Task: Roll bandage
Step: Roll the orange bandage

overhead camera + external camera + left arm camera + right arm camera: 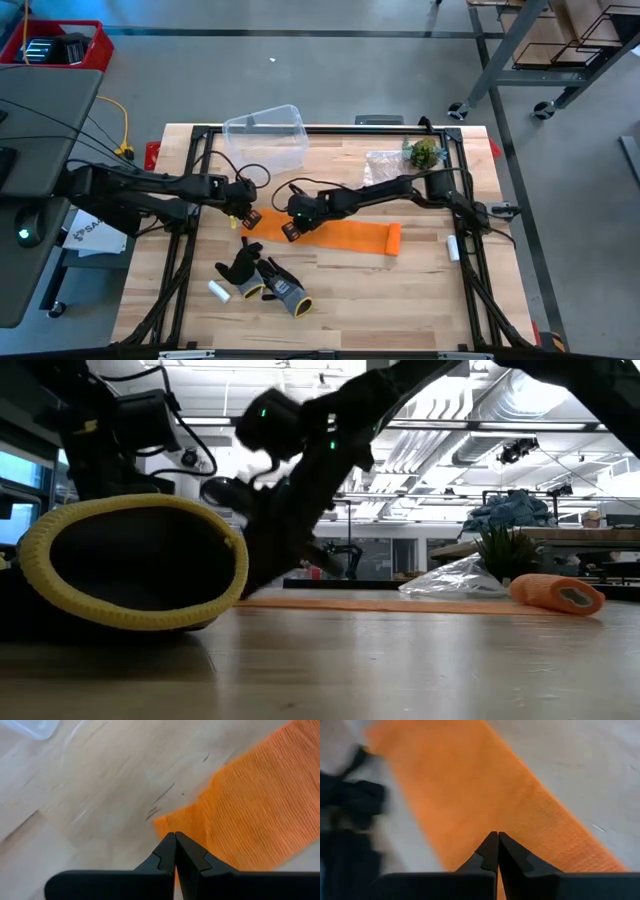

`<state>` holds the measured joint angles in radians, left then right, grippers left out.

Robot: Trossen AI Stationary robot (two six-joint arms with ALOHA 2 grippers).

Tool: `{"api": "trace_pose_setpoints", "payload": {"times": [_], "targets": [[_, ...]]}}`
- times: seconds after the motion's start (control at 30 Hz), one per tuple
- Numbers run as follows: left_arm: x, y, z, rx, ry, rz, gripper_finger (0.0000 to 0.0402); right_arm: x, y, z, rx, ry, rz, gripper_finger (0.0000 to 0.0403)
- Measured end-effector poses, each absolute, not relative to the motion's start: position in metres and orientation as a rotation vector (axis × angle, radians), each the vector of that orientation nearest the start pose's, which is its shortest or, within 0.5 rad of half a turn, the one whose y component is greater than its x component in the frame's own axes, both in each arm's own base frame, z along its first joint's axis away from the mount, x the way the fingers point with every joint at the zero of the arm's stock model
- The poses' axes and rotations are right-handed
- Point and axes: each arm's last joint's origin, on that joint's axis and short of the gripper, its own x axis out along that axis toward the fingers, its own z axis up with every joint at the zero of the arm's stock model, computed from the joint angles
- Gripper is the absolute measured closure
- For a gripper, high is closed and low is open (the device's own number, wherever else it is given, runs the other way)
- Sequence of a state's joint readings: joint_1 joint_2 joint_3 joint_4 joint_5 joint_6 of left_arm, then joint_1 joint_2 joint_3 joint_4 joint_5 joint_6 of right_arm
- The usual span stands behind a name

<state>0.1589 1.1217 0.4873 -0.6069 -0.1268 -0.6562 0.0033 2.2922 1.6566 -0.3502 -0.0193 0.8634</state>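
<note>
Both grippers are closed, fingers pressed together, empty. Left gripper (175, 851) hovers at the loose end of the bandage (352, 236), right gripper (498, 851) over the flat orange strip just beside it. That strip lies mid-table on the wooden table (400, 300), its far end rolled into a stub (556, 592). Near it lie dark gloves (265, 280), a small white cylinder (218, 291), and a clear container (266, 135); the bag by the plant (424, 153) seems to be plastic.
</note>
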Motion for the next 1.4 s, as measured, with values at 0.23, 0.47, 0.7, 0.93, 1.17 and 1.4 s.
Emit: {"api": "trace_pose_setpoints", "payload": {"times": [0.23,0.47,0.7,0.93,1.17,1.4], "targets": [[0.177,0.032,0.143,-0.556,1.13,0.63,0.0401,0.476,0.003,0.117,0.802,0.967,-0.409,0.0403],[0.181,0.032,0.129,-0.58,1.142,0.595,0.0401,0.476,0.001,0.116,0.813,0.98,-0.397,0.0403],[0.17,0.032,0.13,-0.479,1.232,0.636,0.0401,0.473,0.001,0.115,0.812,1.014,-0.406,0.0403],[0.156,0.032,0.133,-0.388,1.304,0.704,0.0401,0.468,0.001,0.112,0.791,1.077,-0.424,0.0403],[0.156,0.032,0.144,-0.444,1.192,0.706,0.0401,0.469,-0.003,0.118,0.795,1.043,-0.418,0.0403],[0.153,0.031,0.154,-0.462,1.124,0.694,0.0401,0.472,-0.013,0.124,0.808,0.984,-0.394,0.0403]]}}
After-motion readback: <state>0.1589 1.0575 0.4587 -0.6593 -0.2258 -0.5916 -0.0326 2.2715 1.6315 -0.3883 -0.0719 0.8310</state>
